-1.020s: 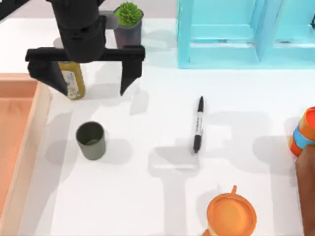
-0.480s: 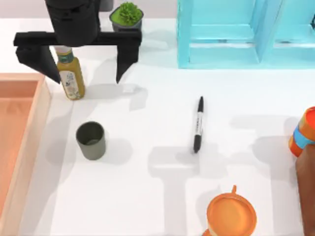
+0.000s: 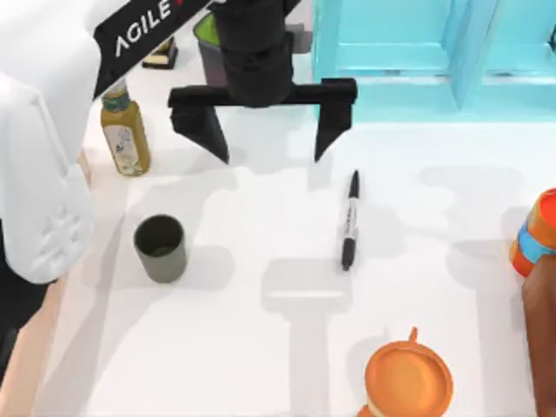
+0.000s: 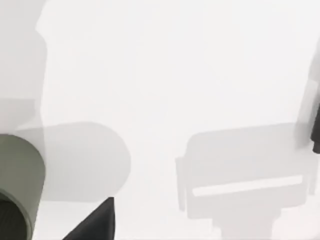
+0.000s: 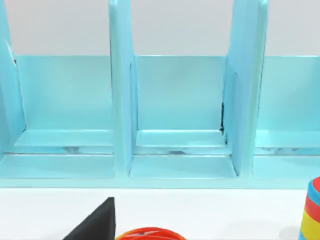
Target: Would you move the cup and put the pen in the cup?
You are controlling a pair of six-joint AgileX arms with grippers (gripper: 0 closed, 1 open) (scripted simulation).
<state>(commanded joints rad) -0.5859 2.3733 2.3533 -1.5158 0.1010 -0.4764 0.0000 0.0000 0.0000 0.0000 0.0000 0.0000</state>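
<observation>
White tabletop (image 3: 261,365) with scattered clutter. Nearest the front edge sits an orange mug (image 3: 408,380). Further back, the cup (image 3: 161,248) stands upright at the left, and the pen (image 3: 349,220) lies flat toward the middle, well apart from it, nothing touching either. Beyond those our left gripper (image 3: 263,143) hovers between cup and pen, fingers spread wide and empty. An olive-oil bottle (image 3: 125,135) stands behind the cup, a blue rack (image 3: 434,61) at the back. Our right arm is parked; we cannot tell its finger state. We judge this as the approach stage, no grasp made. Next move calls for lowering onto one target, aligned.
</observation>
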